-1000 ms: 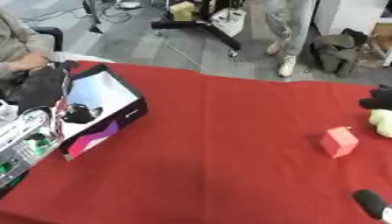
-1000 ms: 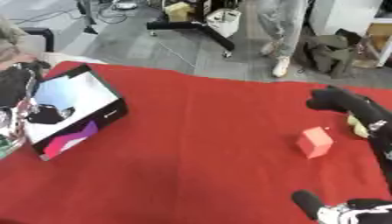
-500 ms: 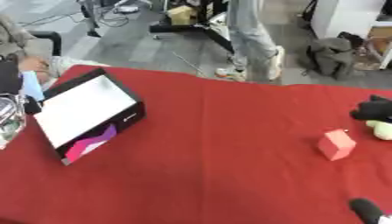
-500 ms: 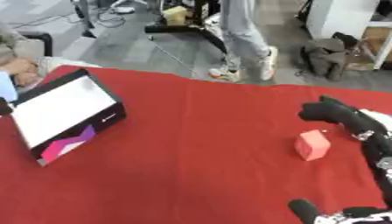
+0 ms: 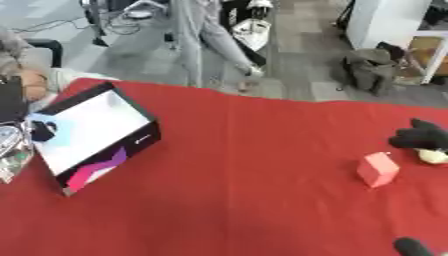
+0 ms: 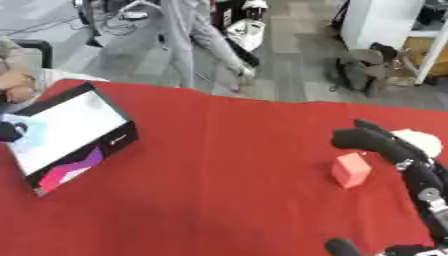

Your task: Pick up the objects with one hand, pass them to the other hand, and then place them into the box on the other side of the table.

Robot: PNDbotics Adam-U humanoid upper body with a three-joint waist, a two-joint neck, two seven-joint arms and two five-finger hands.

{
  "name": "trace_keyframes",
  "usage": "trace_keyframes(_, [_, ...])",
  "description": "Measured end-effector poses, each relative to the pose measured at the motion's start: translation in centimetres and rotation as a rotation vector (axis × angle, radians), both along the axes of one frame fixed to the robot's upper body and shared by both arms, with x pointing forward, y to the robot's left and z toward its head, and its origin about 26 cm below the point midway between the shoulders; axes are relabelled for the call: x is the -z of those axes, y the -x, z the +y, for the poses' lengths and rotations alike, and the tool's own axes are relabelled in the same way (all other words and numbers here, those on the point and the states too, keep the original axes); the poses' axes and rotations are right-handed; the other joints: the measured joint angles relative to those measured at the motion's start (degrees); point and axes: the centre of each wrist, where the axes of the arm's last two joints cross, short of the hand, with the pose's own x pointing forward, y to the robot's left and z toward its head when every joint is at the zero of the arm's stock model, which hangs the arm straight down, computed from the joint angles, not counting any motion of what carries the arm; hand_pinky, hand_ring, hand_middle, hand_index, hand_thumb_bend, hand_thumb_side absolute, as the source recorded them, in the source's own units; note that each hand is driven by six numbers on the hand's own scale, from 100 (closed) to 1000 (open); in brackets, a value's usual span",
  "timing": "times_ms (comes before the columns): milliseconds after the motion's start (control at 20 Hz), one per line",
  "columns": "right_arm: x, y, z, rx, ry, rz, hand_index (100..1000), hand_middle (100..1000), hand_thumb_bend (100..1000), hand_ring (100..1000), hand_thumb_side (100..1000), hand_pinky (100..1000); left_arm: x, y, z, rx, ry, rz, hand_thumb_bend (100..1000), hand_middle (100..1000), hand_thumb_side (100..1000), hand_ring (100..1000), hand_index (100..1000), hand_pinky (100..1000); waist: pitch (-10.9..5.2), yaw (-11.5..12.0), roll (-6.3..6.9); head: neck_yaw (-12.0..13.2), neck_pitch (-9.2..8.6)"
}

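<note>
Bright, even light — soft motion blur throughout.

Both views come from the robot's head, the two eyes of one stereo camera set side by side, looking down and forward across the red table (image 5: 236, 175) toward the room's grey floor at the top of the frame. Each sits close above the table, whose far edge runs askew, higher at the left. They share nearly everything: the open box (image 5: 92, 132) at the left, the pink block (image 6: 351, 169) at the right, and the bag on the floor (image 6: 363, 70) at upper right. In the right eye view these sit further left in frame, and more of the right hand (image 6: 372, 141) shows at the right edge.
</note>
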Motion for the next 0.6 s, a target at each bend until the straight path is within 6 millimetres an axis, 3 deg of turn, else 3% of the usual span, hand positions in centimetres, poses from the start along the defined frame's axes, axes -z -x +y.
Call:
trace_keyframes(250, [0.1, 0.0, 0.1, -0.008, 0.007, 0.007, 1000, 849, 383, 801, 467, 988, 0.2, -0.3, -1.9, 0.065, 0.018, -0.024, 733, 891, 544, 877, 941, 847, 0.02, -0.3, -0.18, -0.1, -0.02])
trace_keyframes(450, [0.1, 0.0, 0.0, -0.008, 0.010, 0.008, 1000, 851, 386, 802, 468, 986, -0.8, 0.2, -4.2, 0.158, 0.047, -0.071, 672, 887, 552, 874, 912, 862, 0.02, -0.2, -0.17, -0.8, 0.05])
trace_keyframes(550, [0.2, -0.2, -0.1, -0.001, 0.012, 0.012, 1000, 854, 383, 803, 465, 989, -1.7, 0.8, -6.1, 0.232, 0.064, -0.101, 616, 892, 559, 883, 894, 887, 0.02, -0.2, -0.16, -1.8, 0.39])
trace_keyframes(600, [0.3, -0.3, -0.2, 0.007, 0.013, 0.017, 1000, 856, 377, 804, 467, 995, -2.2, 1.3, -7.1, 0.277, 0.077, -0.117, 531, 909, 576, 899, 872, 920, 0.02, -0.2, -0.16, -2.5, 0.66])
